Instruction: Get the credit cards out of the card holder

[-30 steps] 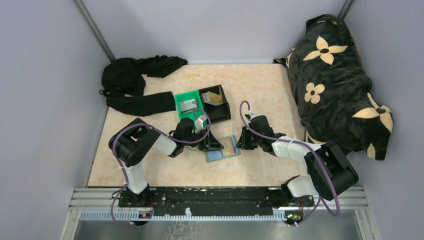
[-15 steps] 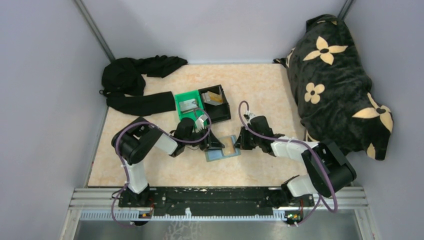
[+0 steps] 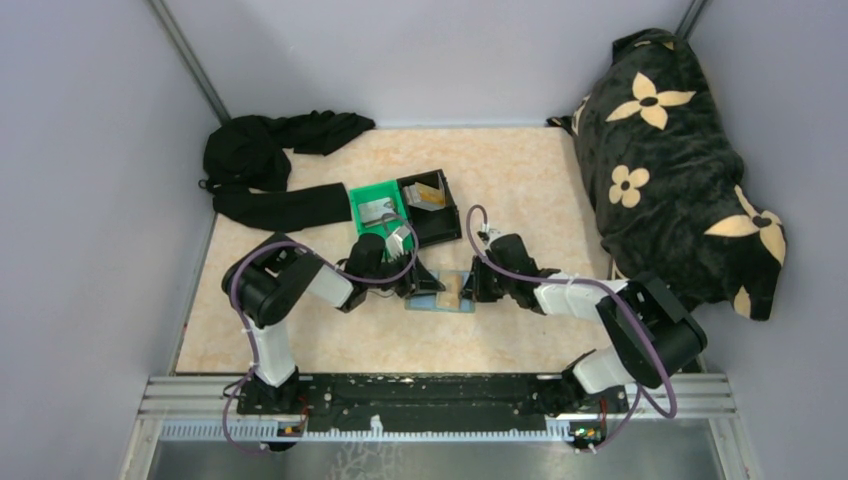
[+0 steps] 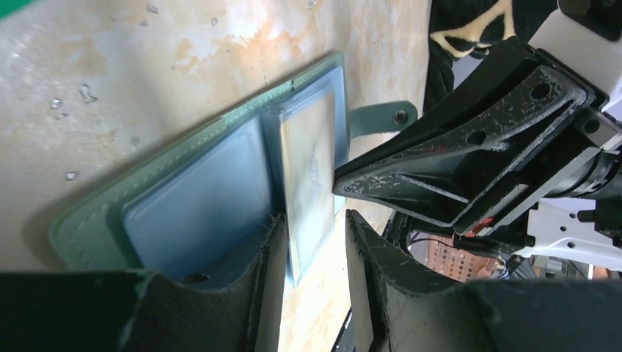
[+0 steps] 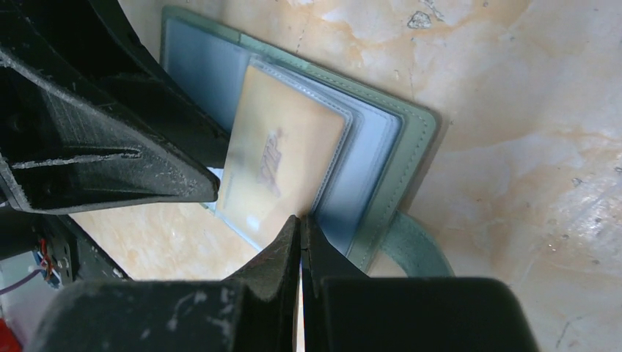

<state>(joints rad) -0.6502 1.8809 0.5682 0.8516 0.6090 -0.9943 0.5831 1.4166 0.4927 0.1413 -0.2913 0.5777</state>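
The grey-blue card holder [image 3: 428, 300] lies open on the table between my two grippers. A tan-gold credit card [image 3: 456, 291] sits in a clear sleeve on its right panel. It also shows in the left wrist view [image 4: 308, 158] and the right wrist view [image 5: 282, 158]. My left gripper [image 3: 422, 284] is open [image 4: 314, 220]. One finger rests on the card holder's left panel [image 4: 198, 209] and the sleeve's end lies in the gap. My right gripper [image 3: 478, 290] is shut [image 5: 301, 224], its tips pinching the near edge of the sleeved card.
A green bin [image 3: 358, 196] holding a pale grey card and a black bin [image 3: 443, 230] holding tan cards stand just behind the card holder. Black cloth [image 3: 270, 165] lies at the back left. A black floral bag [image 3: 670, 150] fills the right side. The card holder's strap [image 5: 411, 246] sticks out.
The right gripper has moved a little left with the card holder; the left has hardly moved. The card holder has shifted a little left and back and looks narrower from above.
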